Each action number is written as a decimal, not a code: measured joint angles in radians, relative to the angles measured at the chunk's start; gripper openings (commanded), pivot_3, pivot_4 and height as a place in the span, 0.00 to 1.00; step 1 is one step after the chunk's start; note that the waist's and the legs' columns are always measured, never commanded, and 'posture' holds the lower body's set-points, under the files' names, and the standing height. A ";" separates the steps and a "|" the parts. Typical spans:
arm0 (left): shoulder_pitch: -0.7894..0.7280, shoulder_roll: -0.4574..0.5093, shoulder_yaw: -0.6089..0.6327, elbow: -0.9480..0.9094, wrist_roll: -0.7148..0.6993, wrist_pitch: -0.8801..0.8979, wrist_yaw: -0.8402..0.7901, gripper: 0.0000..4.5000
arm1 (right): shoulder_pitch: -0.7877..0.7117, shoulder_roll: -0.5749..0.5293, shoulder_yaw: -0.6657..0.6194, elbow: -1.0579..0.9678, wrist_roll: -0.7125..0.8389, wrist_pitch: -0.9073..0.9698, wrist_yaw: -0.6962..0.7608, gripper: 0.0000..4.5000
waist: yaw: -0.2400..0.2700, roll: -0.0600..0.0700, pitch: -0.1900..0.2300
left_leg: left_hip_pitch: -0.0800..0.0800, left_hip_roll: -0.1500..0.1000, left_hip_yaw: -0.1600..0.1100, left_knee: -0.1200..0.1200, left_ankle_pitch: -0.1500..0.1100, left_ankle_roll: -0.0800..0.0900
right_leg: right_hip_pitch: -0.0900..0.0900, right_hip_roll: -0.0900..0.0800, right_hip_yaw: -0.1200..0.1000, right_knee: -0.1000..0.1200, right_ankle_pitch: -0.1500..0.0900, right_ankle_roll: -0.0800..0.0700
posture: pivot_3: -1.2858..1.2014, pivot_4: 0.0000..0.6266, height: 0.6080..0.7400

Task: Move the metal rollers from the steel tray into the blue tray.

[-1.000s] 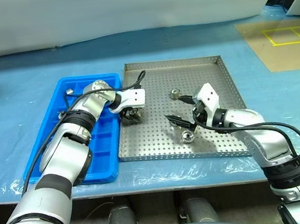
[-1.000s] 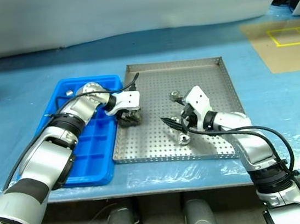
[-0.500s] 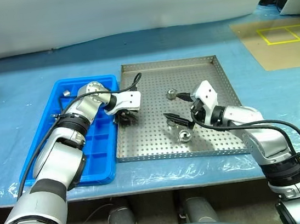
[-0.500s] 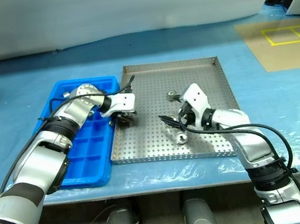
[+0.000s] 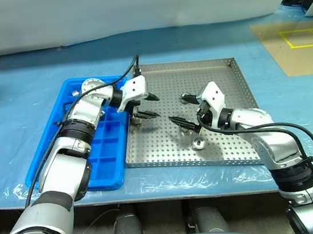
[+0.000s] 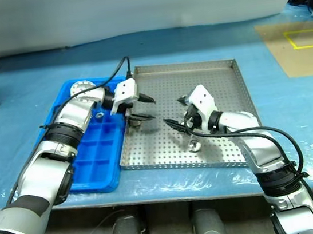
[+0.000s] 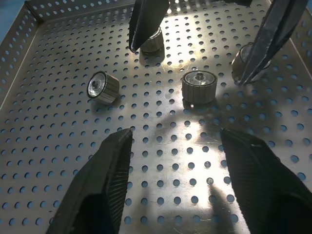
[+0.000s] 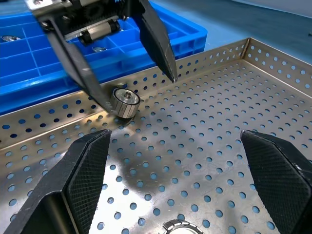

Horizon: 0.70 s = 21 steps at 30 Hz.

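Silver arms; black cables, jaws

Blue tray (image 5: 101,159) left of steel tray (image 5: 219,68)

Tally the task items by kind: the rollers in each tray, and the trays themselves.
metal rollers in the steel tray: 4
metal rollers in the blue tray: 3
steel tray: 1
blue tray: 1
Total: 9 (7 rollers, 2 trays)
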 measured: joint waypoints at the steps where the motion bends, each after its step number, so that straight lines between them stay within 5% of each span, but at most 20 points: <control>1: -0.016 0.024 -0.012 0.007 0.020 -0.021 -0.007 0.95 | 0.000 0.001 0.000 -0.002 0.000 0.003 -0.001 1.00 | 0.000 0.000 0.000 | 0.000 0.000 0.000 0.000 0.000 0.000 | 0.000 0.000 0.000 0.000 0.000 0.000 | 0.41 0.24 1.00; 7: -0.128 0.090 -0.090 0.129 0.140 -0.167 -0.061 0.95 | 0.003 0.020 0.011 -0.002 -0.003 0.003 -0.011 1.00 | 0.001 0.000 0.000 | 0.000 0.000 0.000 0.000 0.000 0.000 | 0.000 0.000 0.000 0.000 0.000 0.000 | 0.40 0.24 1.00; 21: -0.262 -0.034 -0.255 0.406 0.396 -0.223 0.034 0.95 | 0.058 0.082 0.039 0.024 -0.051 -0.045 -0.068 1.00 | 0.002 0.000 0.000 | -0.001 0.000 0.000 0.001 0.000 0.000 | 0.000 0.000 0.000 0.000 0.000 0.000 | 0.37 0.24 1.00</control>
